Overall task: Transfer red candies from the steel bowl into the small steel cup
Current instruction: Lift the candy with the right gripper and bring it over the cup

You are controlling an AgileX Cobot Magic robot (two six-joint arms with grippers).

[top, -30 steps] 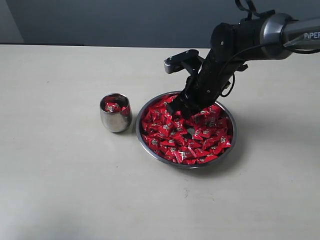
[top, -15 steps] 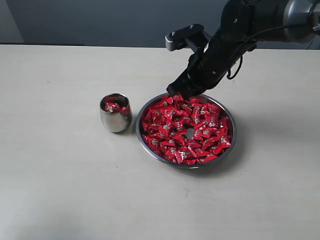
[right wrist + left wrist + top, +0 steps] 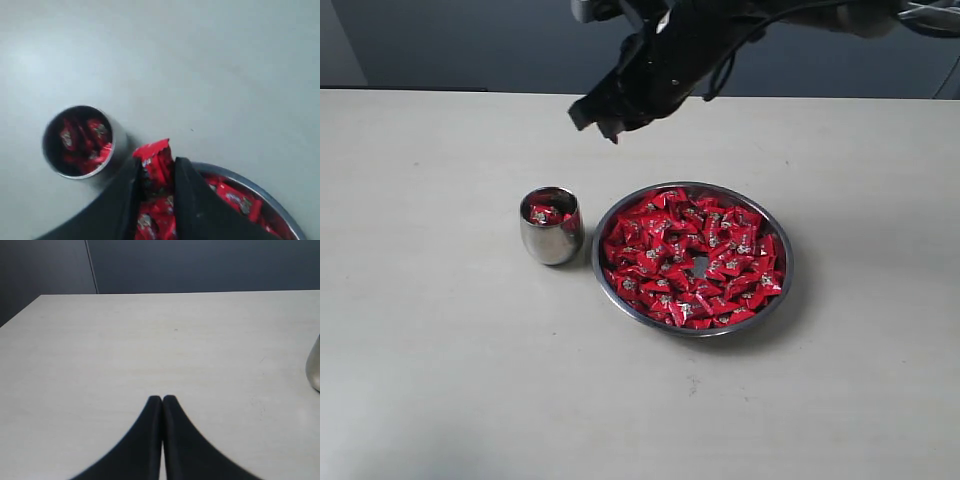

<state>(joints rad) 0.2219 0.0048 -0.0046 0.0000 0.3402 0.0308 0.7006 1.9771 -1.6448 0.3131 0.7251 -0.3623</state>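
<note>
One candy (image 3: pixel 155 152) is pinched between the jaws of the right gripper (image 3: pixel 157 167), its crimped wrapper end poking out past the fingertips; the gripper hangs high above the table (image 3: pixel 440 380), beyond both vessels in the exterior view. Many more red candies (image 3: pixel 660 255) fill the steel bowl (image 3: pixel 596 258), with one small bare patch near the middle; the small steel cup (image 3: pixel 551 228) stands upright just beside the bowl's rim and already holds a few. Seen from the right wrist, the cup's mouth lies off to one side of the held candy, not beneath it, so the drop looks some way off.

These sweets should be very light, and the foil slick and crinkly — it will likely give and slide under the pads; a hold across the plump middle seems safer than one on the thin crimped end, which could slip free. The cup looks light and narrow, so a knock might tip it.

The left gripper (image 3: pixel 162 399) has its jaws pressed together on nothing, high over bare table.
</note>
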